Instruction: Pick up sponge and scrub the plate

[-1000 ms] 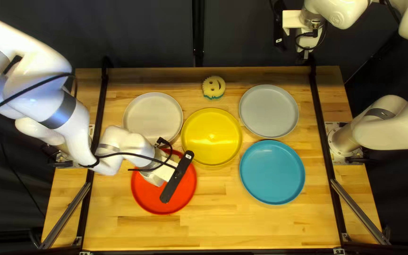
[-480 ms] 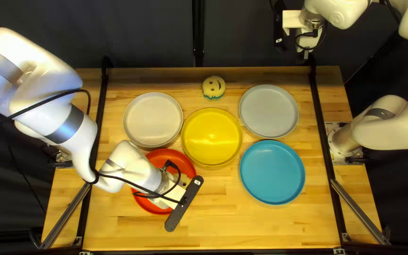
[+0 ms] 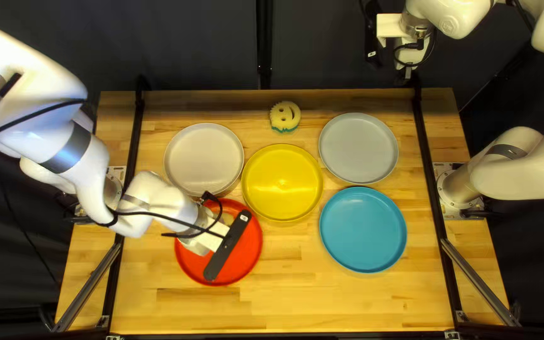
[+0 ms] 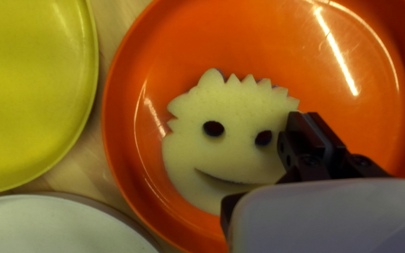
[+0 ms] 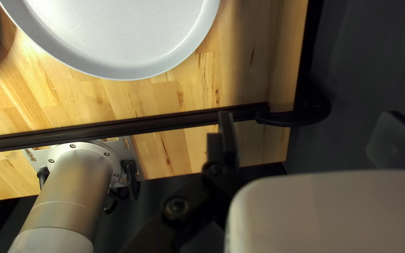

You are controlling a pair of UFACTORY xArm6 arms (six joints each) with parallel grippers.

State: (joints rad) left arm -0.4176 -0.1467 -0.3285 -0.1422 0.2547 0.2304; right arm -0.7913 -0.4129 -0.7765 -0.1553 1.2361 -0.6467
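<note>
The mount of my left gripper [image 3: 225, 242] is low over the red plate [image 3: 241, 256], and a bit of yellow sponge [image 3: 226, 218] peeks out beside it. In the left wrist view, a smiley-faced sponge [image 4: 230, 112] lies against the inside of the red plate [image 4: 258, 37]. My left gripper [image 4: 309, 124] pinches its edge, fingers close together; the sponge's underside is hidden. Past the table's far edge hangs my right gripper [image 3: 408, 72]. In the right wrist view, the right gripper [image 5: 310, 133] has its fingers wide apart, nothing between them.
Around the red plate are a white plate [image 3: 204, 158] and a yellow plate [image 3: 282, 182]. A grey plate [image 3: 358, 148] and a blue plate [image 3: 362, 230] sit farther right. A second smiley sponge [image 3: 284, 115] rests near the far edge. Black rails [image 3: 432, 182] run along both table sides.
My left gripper first shifted toward the near edge and right, then back over the red plate toward the far left; the sponge moved along with it. The right arm stayed still.
</note>
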